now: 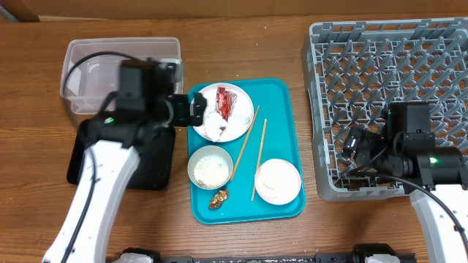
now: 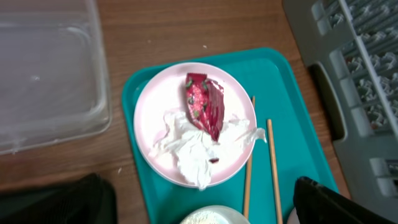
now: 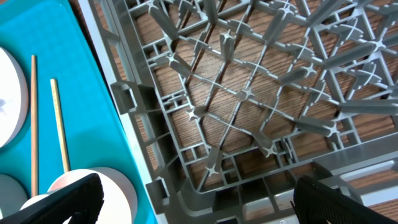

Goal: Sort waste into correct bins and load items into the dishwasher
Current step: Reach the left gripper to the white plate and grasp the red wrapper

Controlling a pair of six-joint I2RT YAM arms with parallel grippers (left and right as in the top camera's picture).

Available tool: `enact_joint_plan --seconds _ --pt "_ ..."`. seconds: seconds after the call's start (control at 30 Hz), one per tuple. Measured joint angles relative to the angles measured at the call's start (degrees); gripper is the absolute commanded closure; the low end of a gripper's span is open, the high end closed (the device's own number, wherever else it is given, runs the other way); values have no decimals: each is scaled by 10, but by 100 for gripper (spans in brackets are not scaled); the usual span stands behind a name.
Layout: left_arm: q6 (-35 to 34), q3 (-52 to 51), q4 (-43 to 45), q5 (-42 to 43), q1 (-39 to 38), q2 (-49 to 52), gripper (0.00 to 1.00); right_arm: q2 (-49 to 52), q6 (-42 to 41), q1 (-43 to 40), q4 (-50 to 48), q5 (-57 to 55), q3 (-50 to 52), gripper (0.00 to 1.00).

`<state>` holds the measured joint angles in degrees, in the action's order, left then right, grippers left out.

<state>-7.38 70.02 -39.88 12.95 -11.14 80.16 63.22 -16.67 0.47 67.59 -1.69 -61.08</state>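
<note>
Overhead, a large square grey plastic dish rack (image 1: 380, 66) with a lattice of pegs fills the right of the wooden table (image 1: 292, 44). The right gripper (image 1: 352, 148) hovers above the rack's near left corner, jaws spread wide, holding nothing. Left of the rack lies a flat teal serving tray (image 1: 281, 124). Farther left sit the two bins: a clear rectangular plastic tub (image 1: 95, 55) at the back and a shallow black rectangular tray (image 1: 157, 172) in front of it, partly hidden under the left arm (image 1: 95, 186).

At the back of the teal tray rests a round white plate (image 2: 155, 106). On it lie a crumpled white tissue (image 2: 186, 152), towards the left and near side, and a red crinkled wrapper (image 2: 205, 106), touching the tissue on its right.

The left gripper (image 1: 196, 109) hangs over the plate's left edge, jaws wide apart and empty. From it the wrapper lies just ahead, towards the rack. In the left wrist view the wrapper's long axis runs almost straight away from the camera, so the fingers would likely close across its narrow width. The left arm is clearly the nearer one. The right gripper is well apart, beyond the tray's right edge. Both bins stand behind the left gripper, on the side away from the plate.
</note>
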Motion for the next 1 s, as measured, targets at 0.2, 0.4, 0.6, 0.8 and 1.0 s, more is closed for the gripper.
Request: enact_joint_plan --seconds 0.2,0.4,0.6,0.8,1.0 --pt "0 0 56 -50 -73 93 7 0 2 0 0 -2 0 0" --pt "0 0 74 -77 -109 176 21 0 2 0 0 -2 0 0" --pt "-2 0 71 -107 -110 238 37 0 2 0 0 -2 0 0" --pt "-5 0 69 -115 -110 253 80 0 2 0 0 -2 0 0" --pt "-2 0 69 -118 -110 254 91 0 2 0 0 -2 0 0"
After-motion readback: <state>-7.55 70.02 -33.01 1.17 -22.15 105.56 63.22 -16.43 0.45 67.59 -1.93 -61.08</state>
